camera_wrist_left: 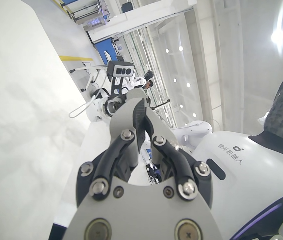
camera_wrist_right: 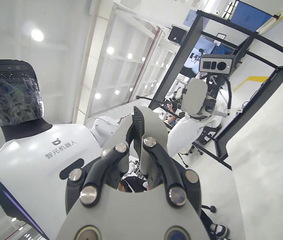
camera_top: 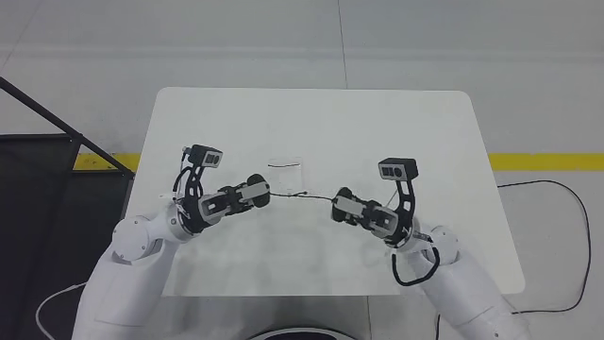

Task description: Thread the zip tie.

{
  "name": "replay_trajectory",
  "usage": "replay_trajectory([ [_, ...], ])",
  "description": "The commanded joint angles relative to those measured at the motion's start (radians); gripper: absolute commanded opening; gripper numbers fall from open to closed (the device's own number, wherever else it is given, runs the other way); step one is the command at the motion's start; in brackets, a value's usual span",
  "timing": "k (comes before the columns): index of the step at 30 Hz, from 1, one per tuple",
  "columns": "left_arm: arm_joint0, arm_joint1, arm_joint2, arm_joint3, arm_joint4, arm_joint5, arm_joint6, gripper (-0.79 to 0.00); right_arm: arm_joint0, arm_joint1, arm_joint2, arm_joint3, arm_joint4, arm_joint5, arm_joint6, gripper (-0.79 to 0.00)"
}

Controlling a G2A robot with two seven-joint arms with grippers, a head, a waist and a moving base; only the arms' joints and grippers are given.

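Table (camera_top: pixel 236 123): white, matt, smooth. Zip tie (camera_top: pixel 307 195): black, probably plastic. Left gripper (camera_wrist_left: pixel 142 102): grey matt metal plates, shiny screws (camera_wrist_left: pixel 127 134), black ribbed rubbery pads (camera_wrist_left: pixel 139 118).

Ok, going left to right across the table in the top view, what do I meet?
left gripper → zip tie, running between the two grippers → right gripper

Over the white table (camera_top: pixel 396 123), the left gripper (camera_top: pixel 267 193) and right gripper (camera_top: pixel 334 206) face each other near the middle, each clamped on one end of a thin black zip tie (camera_top: pixel 304 196) stretched between them. A small clear bag (camera_top: pixel 286 172) lies just beyond it
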Motion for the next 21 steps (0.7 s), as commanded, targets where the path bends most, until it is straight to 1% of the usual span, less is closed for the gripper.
replay_trajectory([
  [1, 0.003, 0.002, -0.006, 0.003, -0.007, -0.004, -0.003, -0.785, -0.011, 0.004, 0.018, -0.016, 0.026, 0.008, 0.008, -0.785],
  [6, 0.013, 0.007, -0.019, 0.01, -0.026, -0.015, -0.017, -0.785, -0.038, 0.007, 0.058, -0.047, 0.087, 0.033, 0.033, -0.785],
  [9, 0.015, 0.009, -0.021, 0.013, -0.031, -0.019, -0.019, -0.785, -0.048, 0.005, 0.077, -0.051, 0.098, 0.047, 0.048, -0.785],
  [16, 0.015, 0.013, -0.016, 0.014, -0.031, -0.023, -0.021, -0.785, -0.046, -0.005, 0.081, -0.033, 0.043, 0.062, 0.063, -0.785],
  [17, 0.014, 0.013, -0.015, 0.014, -0.032, -0.023, -0.019, -0.723, -0.044, -0.006, 0.081, -0.031, 0.027, 0.061, 0.061, -0.785],
  [18, 0.015, 0.013, -0.015, 0.014, -0.035, -0.022, -0.016, -0.517, -0.042, -0.007, 0.081, -0.029, 0.01, 0.057, 0.057, -0.785],
  [19, 0.015, 0.014, -0.017, 0.015, -0.037, -0.02, -0.008, -0.188, -0.042, -0.007, 0.082, -0.028, -0.016, 0.047, 0.047, -0.785],
  [20, 0.017, 0.014, -0.02, 0.014, -0.036, -0.022, 0.002, 0.0, -0.042, -0.007, 0.082, -0.03, -0.052, 0.033, 0.033, -0.785],
  [21, 0.019, 0.015, -0.027, 0.013, -0.03, -0.028, 0.021, 0.0, -0.043, -0.006, 0.083, -0.033, -0.093, 0.015, 0.015, -0.785],
])
